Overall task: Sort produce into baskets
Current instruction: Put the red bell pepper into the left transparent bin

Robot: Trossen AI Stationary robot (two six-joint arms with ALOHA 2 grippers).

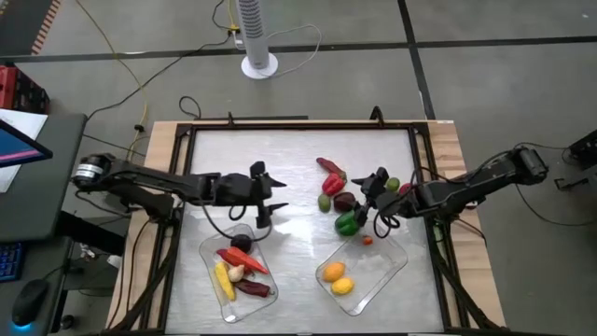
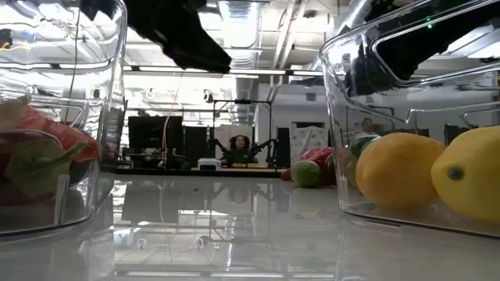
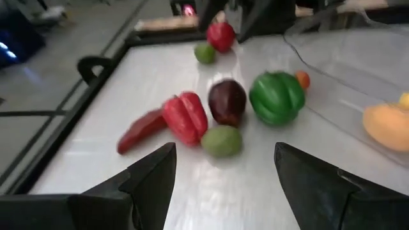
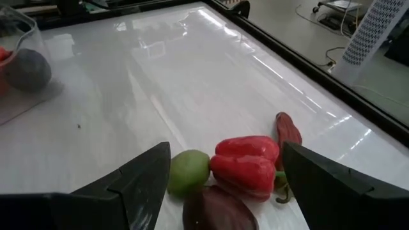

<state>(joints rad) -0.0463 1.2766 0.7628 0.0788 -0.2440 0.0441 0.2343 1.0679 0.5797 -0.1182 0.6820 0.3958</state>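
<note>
Right gripper (image 1: 378, 182), jaws released, hovers over the glossy red toy pepper (image 4: 246, 165) to pick it; left gripper (image 1: 272, 194), jaws released, waits mid-tabletop.

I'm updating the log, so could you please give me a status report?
Left end effector open, empty, above mid-tabletop. Right end effector open, over loose produce: red pepper, purple piece, lime-green fruit. Nothing blocking.
</note>
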